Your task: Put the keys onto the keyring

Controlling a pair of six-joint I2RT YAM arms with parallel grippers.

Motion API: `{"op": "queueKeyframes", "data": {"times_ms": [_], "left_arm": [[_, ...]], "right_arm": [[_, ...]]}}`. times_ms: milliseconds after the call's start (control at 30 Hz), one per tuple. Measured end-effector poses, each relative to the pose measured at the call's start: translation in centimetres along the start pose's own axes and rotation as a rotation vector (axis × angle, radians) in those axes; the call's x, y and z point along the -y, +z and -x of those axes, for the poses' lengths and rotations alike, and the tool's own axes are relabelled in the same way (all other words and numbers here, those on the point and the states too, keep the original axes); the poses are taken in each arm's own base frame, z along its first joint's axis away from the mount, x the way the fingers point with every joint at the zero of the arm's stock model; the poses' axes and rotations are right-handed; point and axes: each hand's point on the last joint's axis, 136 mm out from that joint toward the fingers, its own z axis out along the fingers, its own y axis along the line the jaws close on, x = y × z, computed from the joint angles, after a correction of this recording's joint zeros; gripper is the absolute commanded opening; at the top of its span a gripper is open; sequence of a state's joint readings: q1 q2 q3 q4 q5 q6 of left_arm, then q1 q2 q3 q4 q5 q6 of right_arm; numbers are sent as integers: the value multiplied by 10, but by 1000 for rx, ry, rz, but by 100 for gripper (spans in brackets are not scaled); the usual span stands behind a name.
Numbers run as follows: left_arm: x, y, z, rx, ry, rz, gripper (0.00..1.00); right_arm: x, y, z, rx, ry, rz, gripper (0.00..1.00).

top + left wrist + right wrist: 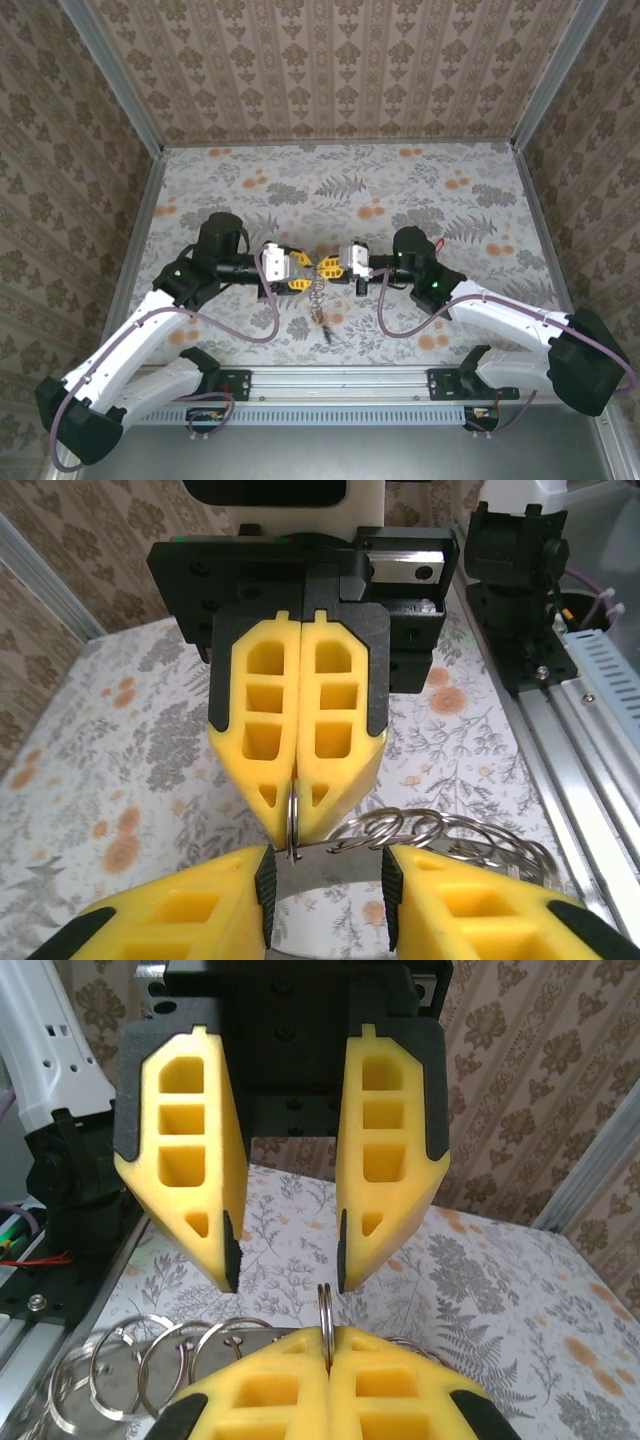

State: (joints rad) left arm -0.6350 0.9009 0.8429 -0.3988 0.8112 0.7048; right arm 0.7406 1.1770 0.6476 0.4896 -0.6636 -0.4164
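Well, starting at our left, the left gripper has its yellow jaws parted, with its tips just beside the keyring and nothing gripped. The risk we judge here is that closing off-centre would nudge the thin ring sideways, or twist it out of the other pinch instead of catching it. In the middle, the keyring stands edge-on above the table, and a chain of linked rings trails from it. The keys dangle beneath both grippers, and we cannot tell whether their lowest end touches the table. That hanging weight could swing and drag the ring askew. The chain also crowds one left fingertip, the nearest thing in the way. To the right, the right gripper is clenched on the keyring, pinching only a sliver of its rim, so we think a tug could make it slip. Around them, a purple cable loops under the left arm and another under the right, both near the keys but apart from them. The rail lies along the near edge, well apart.
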Motion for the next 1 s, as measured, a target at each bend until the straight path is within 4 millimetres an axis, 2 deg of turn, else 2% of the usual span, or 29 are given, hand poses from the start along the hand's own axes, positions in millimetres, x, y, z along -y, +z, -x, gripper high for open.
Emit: {"op": "queueKeyframes", "data": {"times_ms": [67, 367, 467, 667, 733, 800, 1000], "left_arm": [[-1, 0, 1, 1, 11, 7, 27], [0, 8, -5, -17, 11, -15, 15], [-2, 8, -7, -26, 21, -9, 0], [-5, 6, -4, -32, 27, 4, 0], [-6, 6, -4, -39, 27, 12, 0], [-7, 6, -4, -43, 29, 17, 0], [-11, 5, -13, -96, 15, 43, 0]], "right_arm": [[0, 0, 3, 6, -3, 3, 0], [-7, 2, 3, -10, 6, 28, 0], [-7, 3, 1, -21, 11, 32, 0], [-3, 3, 3, -38, -9, 27, 0], [-2, 3, 2, -57, -19, 21, 12], [-1, 2, 2, -79, -33, 12, 19], [1, -7, -4, -162, -77, -13, 21]]}}
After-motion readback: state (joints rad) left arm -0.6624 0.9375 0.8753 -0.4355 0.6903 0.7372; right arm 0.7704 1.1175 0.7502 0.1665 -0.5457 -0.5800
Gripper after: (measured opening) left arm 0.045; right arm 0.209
